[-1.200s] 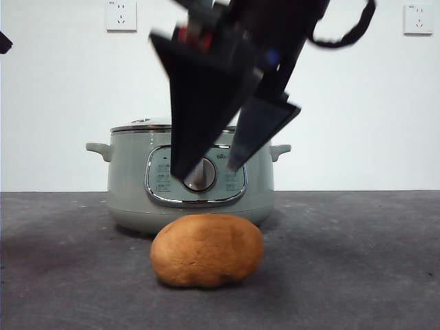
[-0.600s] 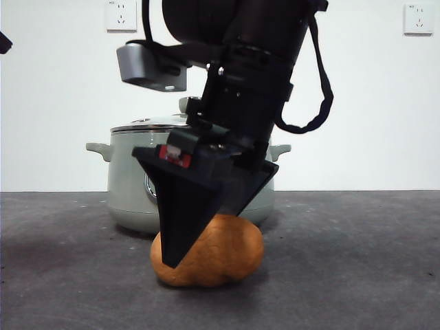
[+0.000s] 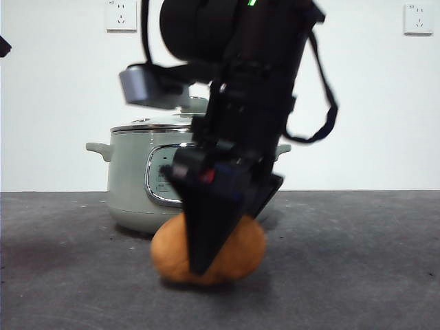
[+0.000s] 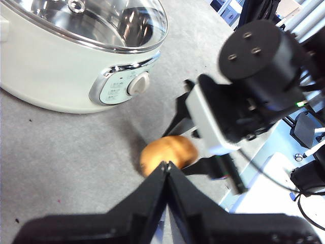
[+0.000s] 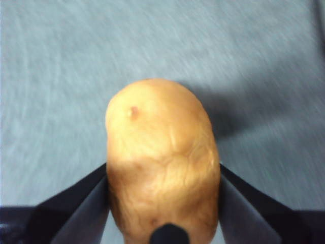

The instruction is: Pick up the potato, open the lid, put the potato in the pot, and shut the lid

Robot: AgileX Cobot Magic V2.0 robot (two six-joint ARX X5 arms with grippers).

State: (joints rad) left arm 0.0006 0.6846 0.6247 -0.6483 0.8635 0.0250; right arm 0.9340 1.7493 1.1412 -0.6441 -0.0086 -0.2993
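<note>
The tan potato point(image 3: 249, 249) lies on the dark table in front of the sage-green pot point(image 3: 130, 180). The glass lid point(image 3: 148, 126) sits shut on the pot. My right gripper point(image 3: 206, 267) has come down from above and its jaws press on both sides of the potato point(image 5: 160, 152), low at the table. The left wrist view shows the potato point(image 4: 170, 151) between the right gripper's jaws point(image 4: 195, 147), with the pot point(image 4: 51, 86) and lid point(image 4: 101, 23) beyond. My left gripper point(image 4: 166, 168) is shut and empty, held high and away from the potato.
The grey table point(image 3: 357, 261) stretches to both sides of the pot. A white wall with two sockets point(image 3: 121, 15) stands behind. The left arm shows only as a black tip point(image 3: 3, 45) at the top left corner.
My right gripper came down from above the pot's panel to the potato and closed its jaws around it. The potato has shifted very slightly. The left arm has not moved.
</note>
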